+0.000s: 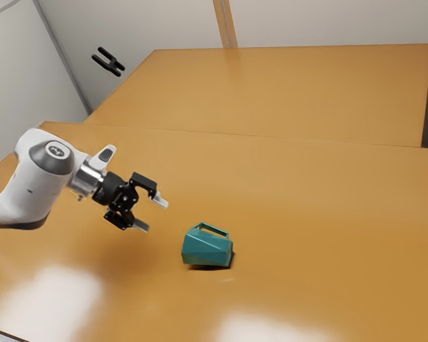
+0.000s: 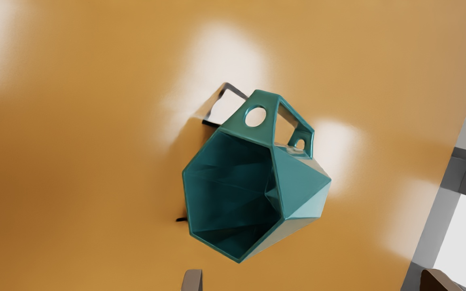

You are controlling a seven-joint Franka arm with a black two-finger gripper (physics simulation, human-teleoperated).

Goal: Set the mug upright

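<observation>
The gripper [image 1: 158,216] hangs above the table in the exterior view, its fingers spread wide with nothing between them. A teal faceted mug [image 1: 207,248] lies on its side on the table, toward the exterior view's right of the gripper and lower than it, apart from the fingers. Its handle is on the upper side. In the wrist view the mug [image 2: 303,182] shows its hollow mouth and its handle with round holes. The open gripper [image 2: 312,279] has its two fingertips far apart, and neither touches the mug.
The mug rests on a glossy orange-brown table [image 1: 328,214]. A second table surface [image 1: 292,92] lies behind it, near the wall. A small black forked object [image 1: 108,62] shows by the wall at the exterior view's upper left.
</observation>
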